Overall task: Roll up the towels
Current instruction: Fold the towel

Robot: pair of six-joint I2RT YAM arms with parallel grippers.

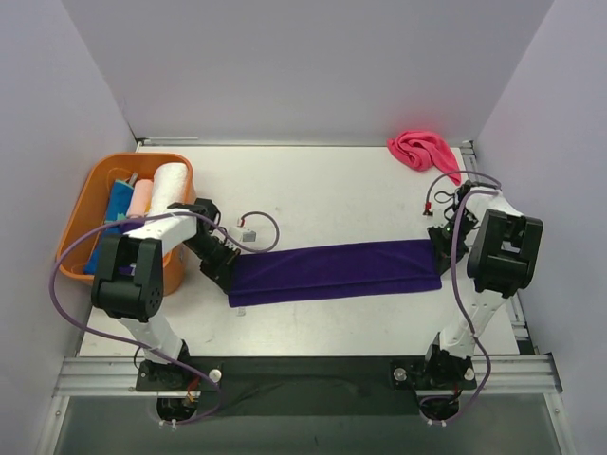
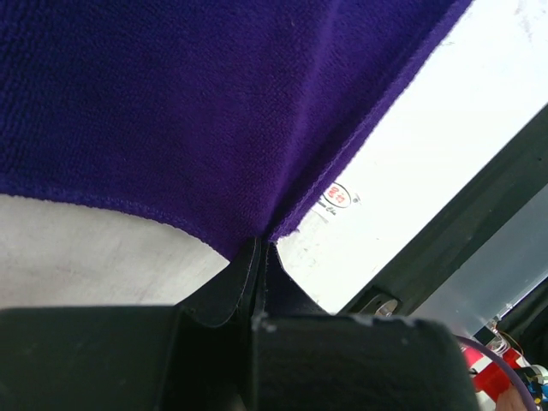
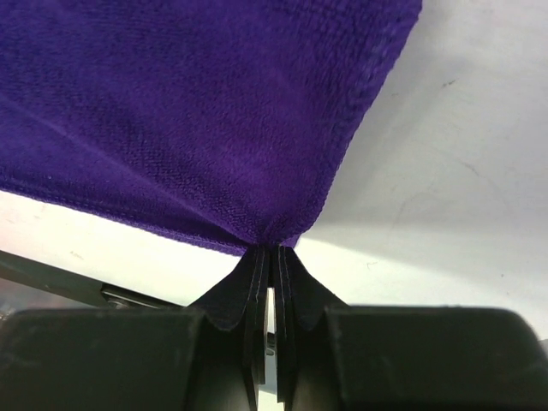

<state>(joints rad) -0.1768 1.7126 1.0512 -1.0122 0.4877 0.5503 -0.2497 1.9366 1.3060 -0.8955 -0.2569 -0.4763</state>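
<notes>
Purple towel [image 1: 332,270] stretched between left gripper [image 2: 261,247] and right gripper [image 3: 272,250], each pinching 1 corner; we judge flattening, next release and roll.

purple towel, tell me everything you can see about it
The purple towel is a dark, soft, nubby cloth with a stitched hem, drawn out as a long narrow strip, seemingly folded lengthwise, across the near half of the white table. It is not rolled. The left gripper is shut on its left corner and the right gripper on its right corner, puckering the cloth there. Whether it rests fully on the table is unclear.
</notes>
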